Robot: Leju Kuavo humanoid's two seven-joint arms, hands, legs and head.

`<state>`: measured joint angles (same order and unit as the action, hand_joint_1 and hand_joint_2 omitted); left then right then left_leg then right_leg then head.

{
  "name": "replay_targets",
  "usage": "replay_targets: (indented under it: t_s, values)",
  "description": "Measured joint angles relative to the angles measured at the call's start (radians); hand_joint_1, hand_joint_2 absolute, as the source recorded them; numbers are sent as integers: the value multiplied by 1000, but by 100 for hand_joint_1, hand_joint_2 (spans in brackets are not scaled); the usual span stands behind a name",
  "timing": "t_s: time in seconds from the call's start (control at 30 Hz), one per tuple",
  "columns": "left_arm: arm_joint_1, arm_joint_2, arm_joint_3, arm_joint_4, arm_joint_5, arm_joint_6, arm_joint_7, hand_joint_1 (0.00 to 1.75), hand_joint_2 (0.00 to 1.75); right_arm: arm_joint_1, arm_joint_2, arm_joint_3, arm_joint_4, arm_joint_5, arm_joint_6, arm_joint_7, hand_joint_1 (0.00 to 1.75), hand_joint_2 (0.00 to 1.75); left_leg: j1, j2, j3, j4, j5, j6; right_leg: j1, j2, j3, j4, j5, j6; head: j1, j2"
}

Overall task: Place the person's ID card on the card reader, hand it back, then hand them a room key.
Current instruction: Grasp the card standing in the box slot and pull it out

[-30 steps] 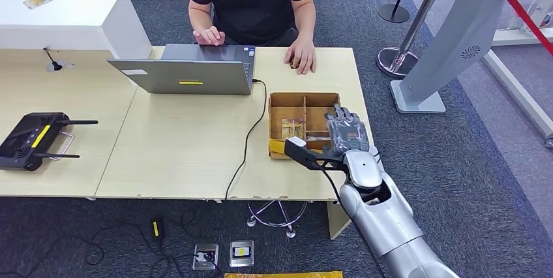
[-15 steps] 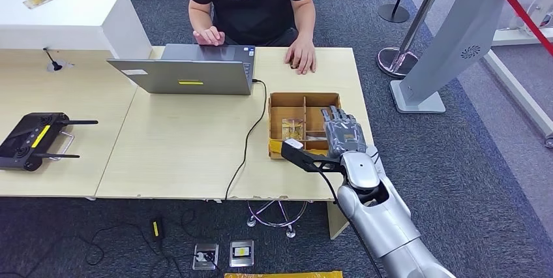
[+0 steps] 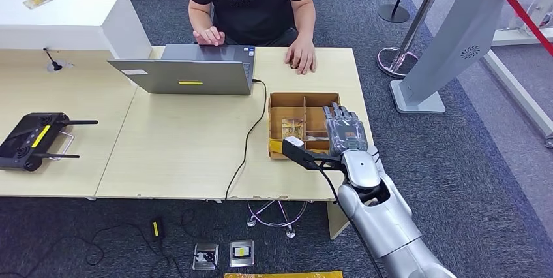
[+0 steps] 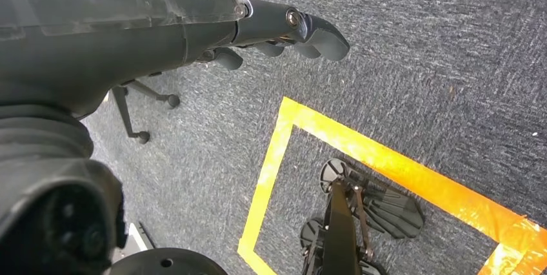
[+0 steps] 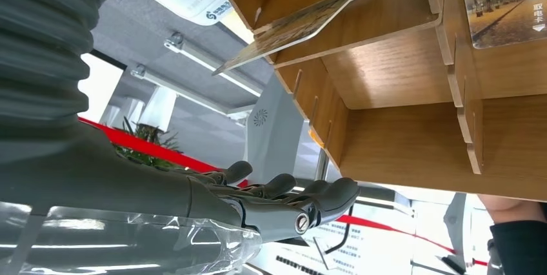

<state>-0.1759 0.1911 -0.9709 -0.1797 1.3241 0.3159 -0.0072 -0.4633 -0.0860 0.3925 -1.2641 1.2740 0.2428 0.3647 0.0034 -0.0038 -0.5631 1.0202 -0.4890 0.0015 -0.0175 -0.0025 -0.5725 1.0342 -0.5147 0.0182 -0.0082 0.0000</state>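
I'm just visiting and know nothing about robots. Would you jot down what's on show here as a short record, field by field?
Setting: a light wooden table with a person seated at its far side
Person's hands: one at the laptop, the other flat on the table
Right hand: fingers spread over the right side of the wooden box, holding nothing
Box contents: a card lying in one compartment
Left hand: hanging over the carpet, holding nothing
Also on the table: a black remote controller
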Motion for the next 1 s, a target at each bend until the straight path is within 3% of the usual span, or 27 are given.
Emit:
replay_targets:
  t_s: [0.8, 0.9, 1.0]
  values:
    - [-1, -11, 6, 0, 8, 25, 0, 0, 0, 4, 0, 2, -10, 2, 5, -20, 1, 175, 0, 0, 0, 0, 0, 0, 0, 0, 0, 0, 0, 0, 0, 0]
    - [-2, -13, 8, 0, 10, 31, 0, 0, 0, 2, 2, 3, -8, 2, 2, -27, 27, 175, 0, 0, 0, 0, 0, 0, 0, 0, 0, 0, 0, 0, 0, 0]
    - [-3, -16, 12, 0, 10, 37, 0, 0, 0, -1, 3, 5, -2, 2, 1, -32, 128, 175, 0, 0, 0, 0, 0, 0, 0, 0, 0, 0, 0, 0, 0, 0]
